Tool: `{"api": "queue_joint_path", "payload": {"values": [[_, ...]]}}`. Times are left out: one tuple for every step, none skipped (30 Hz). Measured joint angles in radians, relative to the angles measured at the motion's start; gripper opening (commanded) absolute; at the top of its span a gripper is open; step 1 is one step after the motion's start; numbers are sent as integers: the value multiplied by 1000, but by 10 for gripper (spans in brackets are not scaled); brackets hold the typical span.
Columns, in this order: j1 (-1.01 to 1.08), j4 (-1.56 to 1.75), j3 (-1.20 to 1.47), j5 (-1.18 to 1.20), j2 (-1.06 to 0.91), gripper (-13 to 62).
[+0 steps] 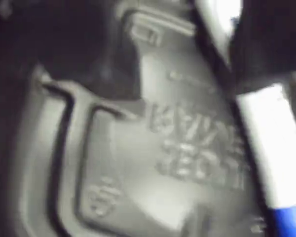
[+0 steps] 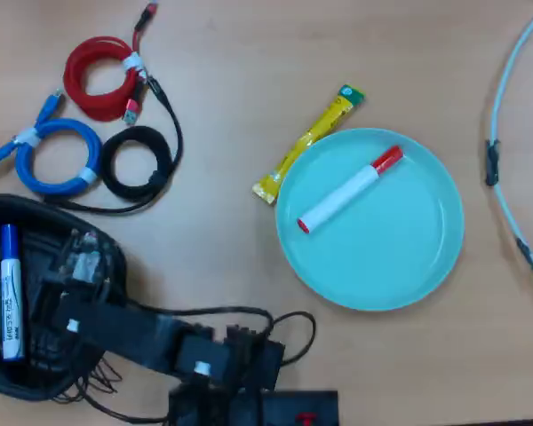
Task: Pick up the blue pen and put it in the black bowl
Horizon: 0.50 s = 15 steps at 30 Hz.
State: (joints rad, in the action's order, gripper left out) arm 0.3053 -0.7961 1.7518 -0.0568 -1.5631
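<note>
— Overhead view: the pincer (image 2: 75,257) is seen poised over the black bowl (image 2: 18,211) at the lower left, with the dark arm (image 2: 151,337) and its loose wires stretched back toward the bottom edge. Can its grip be judged?

— In part. In this view the jaws are lost in dark clutter against the black plastic, but in the wrist view they are parted; whether they are moving cannot be told. No object is seen held between them.

— And the blue pen (image 2: 11,293)?

— It is shown lying inside the bowl, along its left side in the overhead view, blue cap toward the top, white barrel below. It is set just beside the pincer, apart from it. In the wrist view the pen (image 1: 276,158) is caught at the right edge, white barrel with a blue band at the bottom, resting on the bowl's ribbed floor (image 1: 138,163), where raised moulded lettering is visible.

— What else is laid out on the surface (image 2: 249,53)?

— Three coiled cables are grouped above the bowl: red (image 2: 98,75), blue (image 2: 58,158) and black (image 2: 135,161). Toward the right, a round light-blue plate (image 2: 417,257) is occupied by a white marker with a red cap (image 2: 348,191). A yellow sachet (image 2: 306,144) is placed touching the plate's upper-left rim. A pale cable (image 2: 506,106) is curved along the right edge.
</note>
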Motion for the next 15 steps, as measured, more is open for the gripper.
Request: {"api": "queue_joint_path", "payload": {"values": [[3,-31,-38,0,-21,-88],[9,-58,-80,0,-37,-54],[18,-84,-120,0,-46,-43],[31,-106,-143,0,-49,-54],[44,-121,-146,0,-51,-63],[64,-133,-144,0,-51,-69],[87,-143,-144,0,-52,-69],[117,-150,-143,-2,-58,-69],[152,-158,-144,-12,-72,-69],[196,-166,-144,-29,-92,-69],[249,-170,-144,-49,-114,-69],[302,-172,-144,-66,-129,-69],[351,-172,-144,-80,-138,-69],[400,-172,-144,-87,-144,-69],[453,-172,-144,-89,-146,-69]]}}
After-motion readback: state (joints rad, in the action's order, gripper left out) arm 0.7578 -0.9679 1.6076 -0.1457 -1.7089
